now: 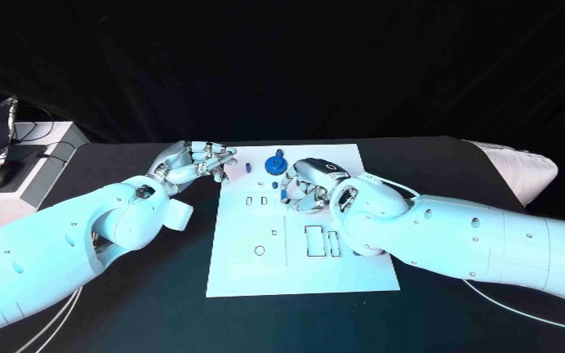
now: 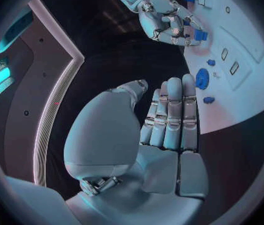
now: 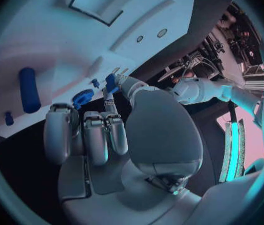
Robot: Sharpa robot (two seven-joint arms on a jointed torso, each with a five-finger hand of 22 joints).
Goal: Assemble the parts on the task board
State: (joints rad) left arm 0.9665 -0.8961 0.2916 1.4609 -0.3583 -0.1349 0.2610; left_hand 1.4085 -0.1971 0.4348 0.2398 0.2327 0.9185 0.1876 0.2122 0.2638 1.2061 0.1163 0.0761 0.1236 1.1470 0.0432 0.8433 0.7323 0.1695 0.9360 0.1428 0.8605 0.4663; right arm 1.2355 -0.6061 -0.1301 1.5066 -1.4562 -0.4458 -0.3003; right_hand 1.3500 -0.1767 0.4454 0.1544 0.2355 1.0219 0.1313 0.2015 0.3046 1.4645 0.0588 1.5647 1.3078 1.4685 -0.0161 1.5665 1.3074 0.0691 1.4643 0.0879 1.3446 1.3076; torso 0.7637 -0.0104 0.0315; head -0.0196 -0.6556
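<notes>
Board: white plate lying mid-table, carrying rectangular cut-outs toward its middle and small holes nearer its left edge. Parts: a blue gear sitting near the board's far edge, with a small blue piece just beside it toward the far-left corner; in the right wrist view a blue cylinder is lying on the board well apart from the gear, and another small blue bit is resting near the board's edge. Right hand: hovering over the board's far part, just beside the gear, pinching a small blue block at its fingertips; the other fingers are curling in loosely. Left hand: hanging off the board's far-left corner, fingers straight and together, palm bare, holding nothing. Step in hand, by judgement: the carrying of the block toward its seat. Next move, by judgement: lining the block up squarely over a matching recess and pressing it down; which recess fits is not clear from here.
</notes>
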